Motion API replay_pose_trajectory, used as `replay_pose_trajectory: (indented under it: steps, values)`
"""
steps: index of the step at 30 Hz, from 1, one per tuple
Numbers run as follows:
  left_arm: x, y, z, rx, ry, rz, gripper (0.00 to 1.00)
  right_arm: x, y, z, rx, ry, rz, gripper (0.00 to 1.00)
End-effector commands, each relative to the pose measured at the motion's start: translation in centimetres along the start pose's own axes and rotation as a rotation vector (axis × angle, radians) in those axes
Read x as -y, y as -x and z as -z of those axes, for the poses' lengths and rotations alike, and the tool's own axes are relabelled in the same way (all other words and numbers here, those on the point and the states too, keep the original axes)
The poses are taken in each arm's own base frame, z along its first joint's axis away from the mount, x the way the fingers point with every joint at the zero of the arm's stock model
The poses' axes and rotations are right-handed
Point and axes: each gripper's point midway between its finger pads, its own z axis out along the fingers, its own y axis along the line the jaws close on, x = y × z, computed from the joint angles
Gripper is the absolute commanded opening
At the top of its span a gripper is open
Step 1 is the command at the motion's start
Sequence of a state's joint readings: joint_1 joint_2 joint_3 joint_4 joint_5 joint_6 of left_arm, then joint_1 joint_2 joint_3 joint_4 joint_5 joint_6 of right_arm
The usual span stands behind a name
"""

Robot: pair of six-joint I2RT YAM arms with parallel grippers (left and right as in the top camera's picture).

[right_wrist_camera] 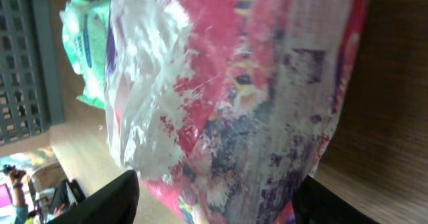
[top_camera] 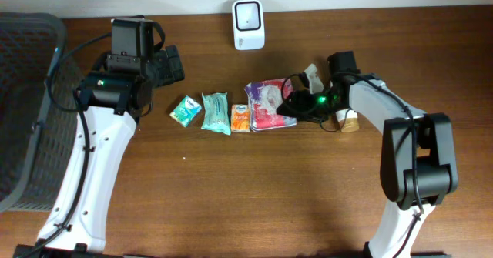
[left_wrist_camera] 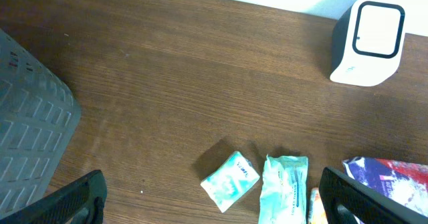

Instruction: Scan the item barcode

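- Logging the right gripper (top_camera: 293,104) first: its two fingers (right_wrist_camera: 110,197) stand apart, one on each side of the pink package (top_camera: 267,104). I cannot tell whether they press on the wrap or only flank it.
- Pink package: lies on the table (top_camera: 231,189) at the right end of a row of packets, well apart from the scanner (top_camera: 248,25). In the right wrist view it fills the frame, and glare and blur make its print unreadable to me.
- Left gripper (top_camera: 171,64): spread wide and empty, above bare wood to the left of the row. Its wrist view shows only the tips of its fingers (left_wrist_camera: 77,200), at the bottom corners.
- Row, left to right: small teal packet (top_camera: 185,110), teal tissue pack (top_camera: 216,112), orange sachet (top_camera: 240,118). The left wrist view cuts off the sachet.
- Scanner: white, at the far edge of the table.
- Grey basket (top_camera: 23,112): at the left, cut off by the frame edge.
- Tan-capped item (top_camera: 350,124): just beside the right arm and mostly hidden. I cannot identify it.
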State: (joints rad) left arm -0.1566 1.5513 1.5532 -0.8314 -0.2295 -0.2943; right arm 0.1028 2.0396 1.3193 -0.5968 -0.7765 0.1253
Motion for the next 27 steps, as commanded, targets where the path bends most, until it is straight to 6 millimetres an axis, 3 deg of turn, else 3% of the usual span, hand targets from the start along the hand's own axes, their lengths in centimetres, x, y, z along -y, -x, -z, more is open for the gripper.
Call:
replay_pose_trajectory:
  steps: [1, 2, 4, 6, 9, 11, 12, 13, 14, 17, 18, 19, 20, 22, 23, 24, 25, 27]
  values:
    - [-0.3, 0.2, 0.2, 0.008, 0.011, -0.009, 0.99, -0.4, 0.1, -0.4, -0.007, 0.015, 0.025, 0.24]
    - [-0.3, 0.2, 0.2, 0.008, 0.011, -0.009, 0.99, -0.8, -0.1, -0.4, -0.016, 0.039, 0.019, 0.04]
    - [-0.3, 0.2, 0.2, 0.008, 0.011, -0.009, 0.99, -1.8, 0.0, 0.1, -0.012, 0.085, 0.018, 0.04]
    - [-0.3, 0.2, 0.2, 0.008, 0.011, -0.009, 0.99, -3.0, 1.3, 2.0, 0.037, 0.072, 0.049, 0.04]
    - [-0.3, 0.2, 0.2, 0.008, 0.011, -0.009, 0.99, -2.8, 2.4, 5.8, 0.13, -0.127, 0.041, 0.04]
    - [-0.3, 0.2, 0.2, 0.008, 0.011, -0.009, 0.99, -1.7, 1.8, 6.5, 0.12, -0.211, 0.016, 0.04]
    - [-0.3, 0.2, 0.2, 0.008, 0.011, -0.009, 0.99, -1.4, 1.6, 6.2, 0.11, -0.218, 0.007, 0.29]
    - [-0.3, 0.2, 0.2, 0.008, 0.011, -0.009, 0.99, -1.1, 1.6, 5.9, 0.105, -0.218, 0.005, 0.73]
    - [-0.3, 0.2, 0.2, 0.008, 0.011, -0.009, 0.99, -0.7, 1.8, 5.4, 0.105, -0.217, 0.006, 0.9]
    - [-0.3, 0.2, 0.2, 0.008, 0.011, -0.009, 0.99, 0.5, 2.7, 2.9, 0.109, -0.204, -0.047, 0.91]
    - [-0.3, 0.2, 0.2, 0.008, 0.011, -0.009, 0.99, 0.6, 2.9, 2.1, 0.11, -0.197, -0.048, 0.91]
    - [-0.3, 0.2, 0.2, 0.008, 0.011, -0.009, 0.99, 0.9, 2.9, 0.5, 0.094, -0.184, -0.037, 0.83]
    - [-0.3, 0.2, 0.2, 0.008, 0.011, -0.009, 0.99, 1.3, 2.3, -0.9, 0.062, -0.178, -0.043, 0.69]
    - [-0.3, 0.2, 0.2, 0.008, 0.011, -0.009, 0.99, 1.9, 0.9, -3.3, -0.001, -0.184, -0.052, 0.68]
    - [-0.3, 0.2, 0.2, 0.008, 0.011, -0.009, 0.99, 2.0, 0.5, -4.0, -0.02, -0.184, -0.052, 0.56]
    - [-0.3, 0.2, 0.2, 0.008, 0.011, -0.009, 0.99, 1.7, 0.2, -4.4, -0.031, -0.185, -0.045, 0.22]
    - [-0.3, 0.2, 0.2, 0.008, 0.011, -0.009, 0.99, 1.6, 0.2, -4.3, -0.03, -0.182, -0.047, 0.04]
    - [-0.3, 0.2, 0.2, 0.008, 0.011, -0.009, 0.99, 1.5, 0.5, -2.4, -0.012, -0.207, -0.083, 0.04]
